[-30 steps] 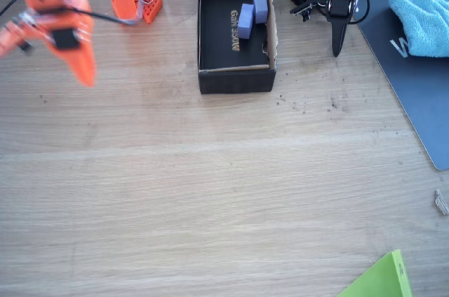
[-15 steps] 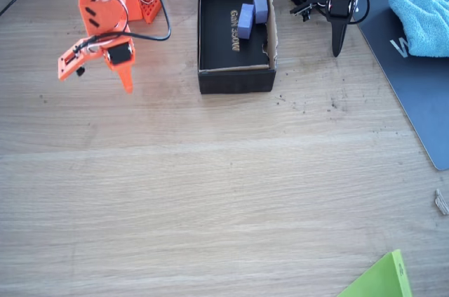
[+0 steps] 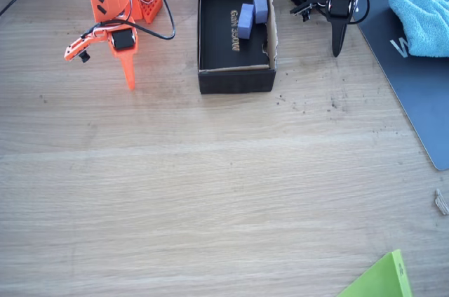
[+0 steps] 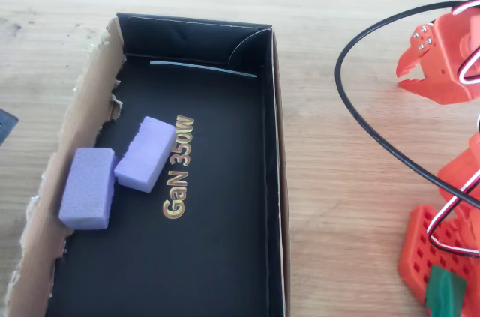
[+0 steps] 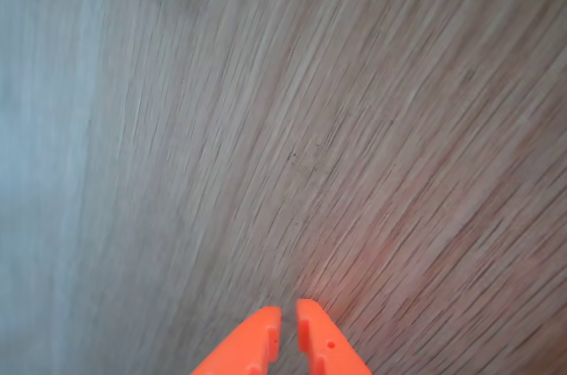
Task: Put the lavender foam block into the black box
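Lavender foam block (image 4: 147,154) and one paler block (image 4: 88,187) inside black box (image 4: 225,257); hand (image 5: 289,326) closed, empty.

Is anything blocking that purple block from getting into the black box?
Nothing visible does: the lavender foam block already lies on the floor of the black box, touching a paler block. The orange pincer is shut and holds nothing, over bare table.

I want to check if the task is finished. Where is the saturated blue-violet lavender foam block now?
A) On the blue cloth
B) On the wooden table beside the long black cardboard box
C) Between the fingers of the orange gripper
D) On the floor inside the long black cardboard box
D: the lavender foam block lies inside the black box, by its torn edge, while the gripper is shut on nothing.
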`<state>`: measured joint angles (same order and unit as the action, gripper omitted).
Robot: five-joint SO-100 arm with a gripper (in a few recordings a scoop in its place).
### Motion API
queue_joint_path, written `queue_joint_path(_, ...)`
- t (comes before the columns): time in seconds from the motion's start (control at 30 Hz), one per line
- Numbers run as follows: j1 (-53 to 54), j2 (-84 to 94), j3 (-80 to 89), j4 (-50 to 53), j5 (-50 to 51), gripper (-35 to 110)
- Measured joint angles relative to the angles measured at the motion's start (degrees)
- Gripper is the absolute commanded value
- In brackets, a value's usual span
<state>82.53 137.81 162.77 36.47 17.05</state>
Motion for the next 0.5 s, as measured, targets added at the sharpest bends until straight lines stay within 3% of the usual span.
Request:
queue_joint_path(0.23, 0.1, 0.9, -0.7, 5.7, 1.1, 0)
queue_joint_path(0.37, 0.8, 2.1, -0.9, 11.2, -6.2, 0)
queue_joint_path(0.5, 1.0, 3.3, -1.0, 13.9, -5.1, 0)
